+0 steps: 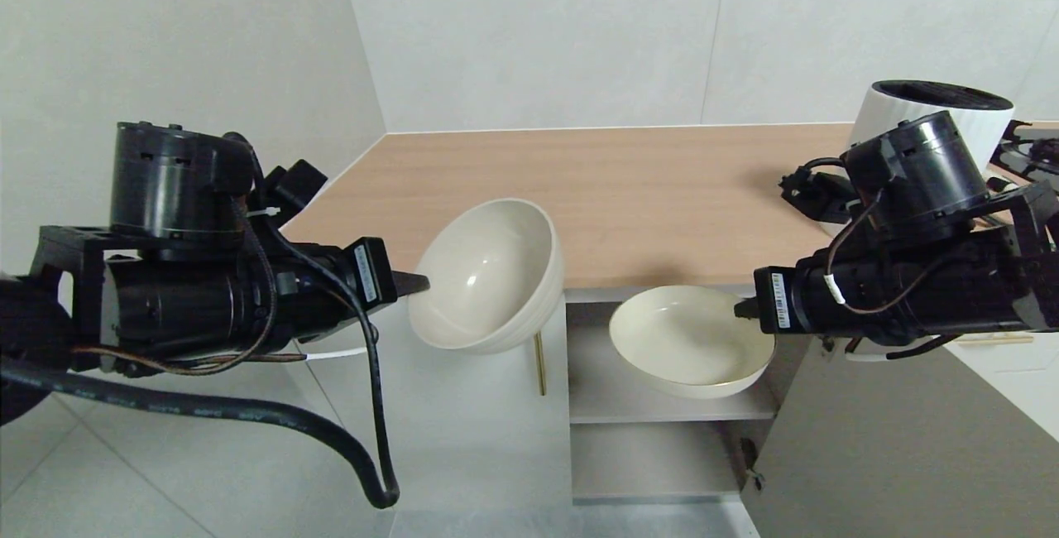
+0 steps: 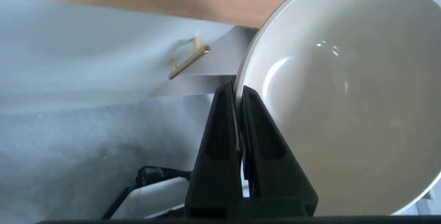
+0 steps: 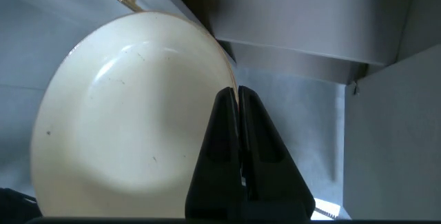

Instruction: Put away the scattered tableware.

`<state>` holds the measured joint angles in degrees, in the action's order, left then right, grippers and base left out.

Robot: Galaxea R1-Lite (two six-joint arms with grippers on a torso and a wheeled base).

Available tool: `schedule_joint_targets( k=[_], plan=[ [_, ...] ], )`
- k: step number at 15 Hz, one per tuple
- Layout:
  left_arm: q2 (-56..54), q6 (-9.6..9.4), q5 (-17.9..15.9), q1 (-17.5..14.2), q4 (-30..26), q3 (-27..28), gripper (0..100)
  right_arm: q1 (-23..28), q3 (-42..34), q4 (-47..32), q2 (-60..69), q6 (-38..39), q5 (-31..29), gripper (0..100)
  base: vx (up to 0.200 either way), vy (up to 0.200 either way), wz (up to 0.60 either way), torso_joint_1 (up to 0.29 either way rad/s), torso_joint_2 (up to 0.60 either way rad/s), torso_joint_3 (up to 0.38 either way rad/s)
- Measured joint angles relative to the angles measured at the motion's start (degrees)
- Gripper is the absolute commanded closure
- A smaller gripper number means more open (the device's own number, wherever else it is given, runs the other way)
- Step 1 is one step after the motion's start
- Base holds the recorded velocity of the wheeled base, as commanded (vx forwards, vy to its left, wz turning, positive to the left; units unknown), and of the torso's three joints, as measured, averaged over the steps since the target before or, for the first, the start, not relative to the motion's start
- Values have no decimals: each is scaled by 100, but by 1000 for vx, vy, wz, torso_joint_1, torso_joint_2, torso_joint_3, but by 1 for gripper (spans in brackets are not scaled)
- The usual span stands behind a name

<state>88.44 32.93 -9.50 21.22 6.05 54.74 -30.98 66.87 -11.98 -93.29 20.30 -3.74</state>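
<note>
Head view: bowl [image 1: 488, 273] rim clamped in left gripper [image 1: 420, 282].

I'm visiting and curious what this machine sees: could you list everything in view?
deep bowl: one, cream, tilted, before the countertop edge, in the left tool
shallow bowl: one, cream, before the open cabinet, in the right tool
countertop: one, light wood, behind both bowls
cabinet: one, grey, open, shelves inside, under the countertop
handle: one, brass, on the white panel left of the cabinet opening
round appliance: one, white with black top, on the countertop's right end
left tool: one, black, shut on the deep bowl's rim
right tool: one, black, shut on the shallow bowl's rim
</note>
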Motion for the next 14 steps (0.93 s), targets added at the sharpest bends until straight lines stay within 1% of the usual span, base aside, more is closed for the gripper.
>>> schedule_joint_targets(
  k=[8,14],
  plan=[
    [30,0,2,0,2,0,100,11,5,-2,-72,-10,-5,100,0,0,0,-177,461,277],
    [28,0,0,-4,2,4,100,17,11,-5,-166,-10,-22,100,0,0,0,-140,454,308]
  ],
)
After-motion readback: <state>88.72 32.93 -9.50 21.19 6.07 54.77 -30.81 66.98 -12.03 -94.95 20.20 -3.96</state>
